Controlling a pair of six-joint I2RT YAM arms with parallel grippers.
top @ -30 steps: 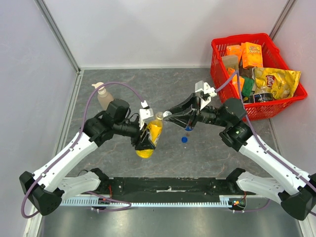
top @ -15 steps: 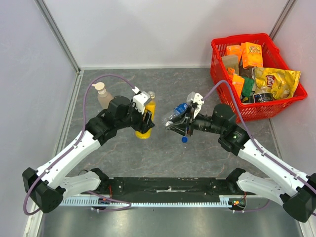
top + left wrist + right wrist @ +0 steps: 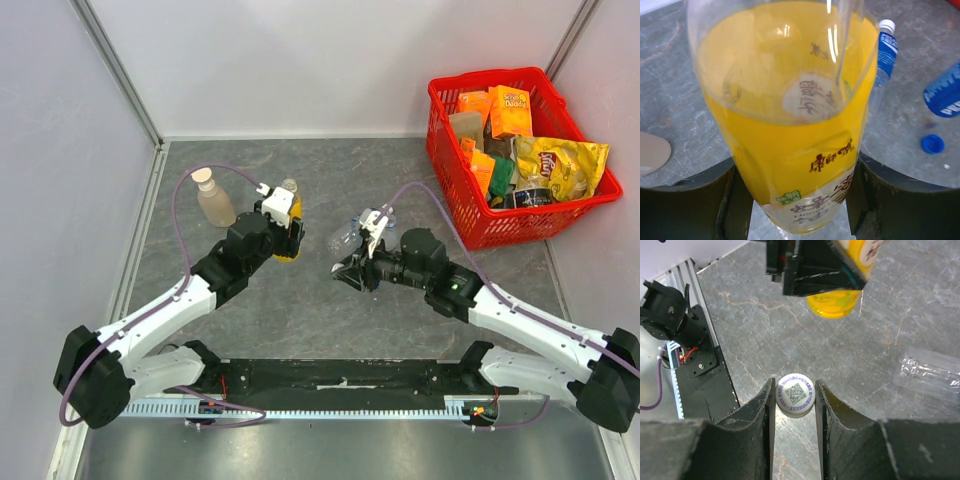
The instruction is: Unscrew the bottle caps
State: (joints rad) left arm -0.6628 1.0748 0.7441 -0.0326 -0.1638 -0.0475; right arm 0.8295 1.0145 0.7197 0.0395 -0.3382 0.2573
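The yellow-orange juice bottle [image 3: 288, 228] stands upright in the left-centre of the table, my left gripper [image 3: 284, 244] shut on its lower body. In the left wrist view the bottle [image 3: 790, 115] fills the frame between the dark fingers [image 3: 715, 200]. My right gripper [image 3: 349, 276] is over the table to its right, shut on a white cap [image 3: 795, 395] printed with a QR code. A blue cap [image 3: 932, 144] lies loose on the table. One clear blue-labelled bottle [image 3: 885, 47] with a white cap lies beyond, and another clear bottle [image 3: 345, 237] lies beside my right gripper.
A beige pump-top soap dispenser [image 3: 212, 198] stands left of the juice bottle. A red basket [image 3: 446, 150] full of snack packs sits at the far right. The arms' black base rail [image 3: 330, 378] runs along the near edge.
My left arm has set the tilted juice bottle upright and carried it farther back and left. My right gripper has swung down and nearer with the white cap still in it.
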